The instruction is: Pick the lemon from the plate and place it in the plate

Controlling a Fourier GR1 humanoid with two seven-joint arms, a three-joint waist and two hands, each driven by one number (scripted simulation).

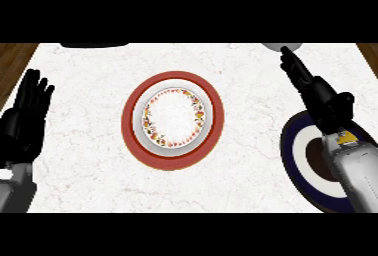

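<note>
A red-rimmed plate point(173, 120) with a white, flower-edged middle lies at the counter's centre, and nothing sits on it. At the right edge lies a dark blue plate point(294, 152) with a white ring and dark centre, half covered by my right forearm. A small yellow patch point(345, 137) peeks out beside that wrist. It may be the lemon, but most of it is hidden. My right hand point(308, 85) stretches past the blue plate toward the far edge, fingers straight, holding nothing. My left hand point(25, 120) rests open at the left edge, fingers up.
A dark object point(92, 45) shows at the far edge on the left, and a pale rounded one point(283, 46) at the far right, just beyond my right fingertips. Wood shows past the counter's far corners point(16, 52).
</note>
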